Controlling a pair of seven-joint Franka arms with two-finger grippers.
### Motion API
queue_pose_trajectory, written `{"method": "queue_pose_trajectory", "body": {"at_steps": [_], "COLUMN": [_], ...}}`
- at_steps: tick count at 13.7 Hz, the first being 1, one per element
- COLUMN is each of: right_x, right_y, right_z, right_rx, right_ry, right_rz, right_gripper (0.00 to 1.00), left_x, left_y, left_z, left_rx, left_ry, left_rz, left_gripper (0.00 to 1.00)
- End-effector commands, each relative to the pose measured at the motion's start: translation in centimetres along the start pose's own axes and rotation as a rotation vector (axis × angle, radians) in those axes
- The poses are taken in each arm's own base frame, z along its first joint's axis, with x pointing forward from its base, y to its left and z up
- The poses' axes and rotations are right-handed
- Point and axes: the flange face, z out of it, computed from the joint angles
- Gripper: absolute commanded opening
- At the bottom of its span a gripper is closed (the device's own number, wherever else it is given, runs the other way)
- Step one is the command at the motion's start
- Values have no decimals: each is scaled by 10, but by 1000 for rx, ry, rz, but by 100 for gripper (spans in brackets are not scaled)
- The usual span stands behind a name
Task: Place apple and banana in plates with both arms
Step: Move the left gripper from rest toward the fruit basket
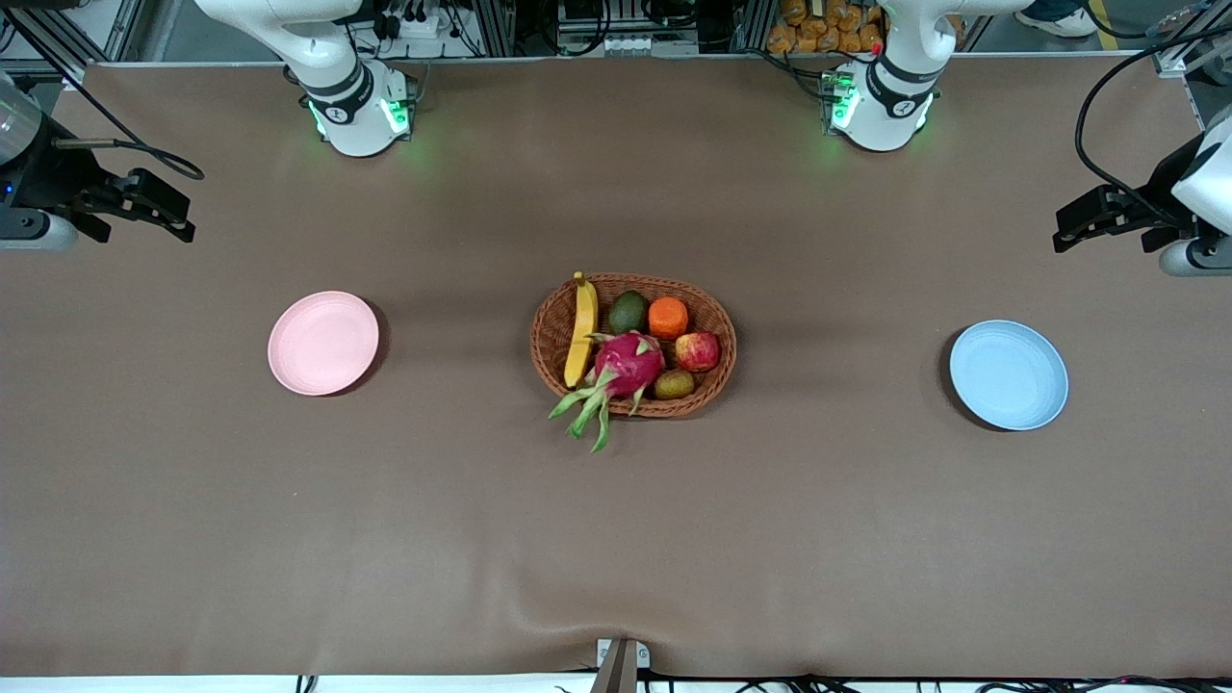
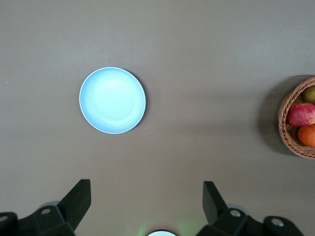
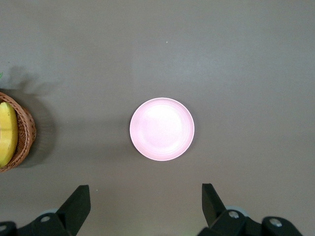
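Nearest the front camera I see only bare brown table cloth [image 1: 616, 539], creased a little at its near edge, and those soft folds could catch a plate rim if I nudge one. Farther in sit the two plates: the pink plate [image 1: 323, 343] toward my right arm's end, the blue plate [image 1: 1009, 374] toward my left arm's end, both empty and well apart from the wicker basket [image 1: 552, 337] between them. In that basket the banana [image 1: 580, 329] lies along the rim on the side toward my right arm, and the apple [image 1: 698, 351] sits toward my left arm's side, pressed among an orange fruit [image 1: 668, 318], a dragon fruit [image 1: 628, 364], an avocado [image 1: 628, 312] and a small brownish-green fruit [image 1: 674, 384]. My worry is there: the apple is crowded, so my fingers may jam on its neighbours or roll it away, and the banana hugs the wicker wall, so I might tip the light basket. My left gripper [image 1: 1092, 219] hangs high over the table's end past the blue plate, jaws spread wide and empty; my right gripper [image 1: 152, 204] hangs likewise past the pink plate, wide and empty. Both arms must reach into one basket, so they could crowd each other. Farthest stand my bases, with cables and metal framing past the table edge.
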Motion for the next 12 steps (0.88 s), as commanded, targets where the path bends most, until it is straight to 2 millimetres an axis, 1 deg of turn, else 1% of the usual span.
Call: {"method": "queue_pose_trajectory", "body": {"at_steps": [1,3,5,8,9,11,12], "right_x": [-4,-3,-2,-1,-1,-1,-2], "right_y": [-1,0,1,0,-2,-6,-8], "right_z": [-7,-7,-7,-7,-8,-9,-9], "right_rx": [-13,-13,-13,-13,-12,-12,-12], "right_ry": [12,18,18,19,24,26,24], "right_rz": [2,3,5,3,0,-9,-12], "right_gripper": [100,100,100,100,100,100,100], "left_x": [0,0,4,14,22,41,47], "left_y": [5,7,13,17,21,44,66], "left_z": [-6,-6,0,17,33,67,76], "left_rx": [-14,-13,-18,-18,-28,-62,-52], "left_ry": [-1,-1,-14,-44,-73,-123,-116], "left_rz": [15,14,25,33,32,55,92], "left_gripper": [100,100,100,100,100,100,100]}}
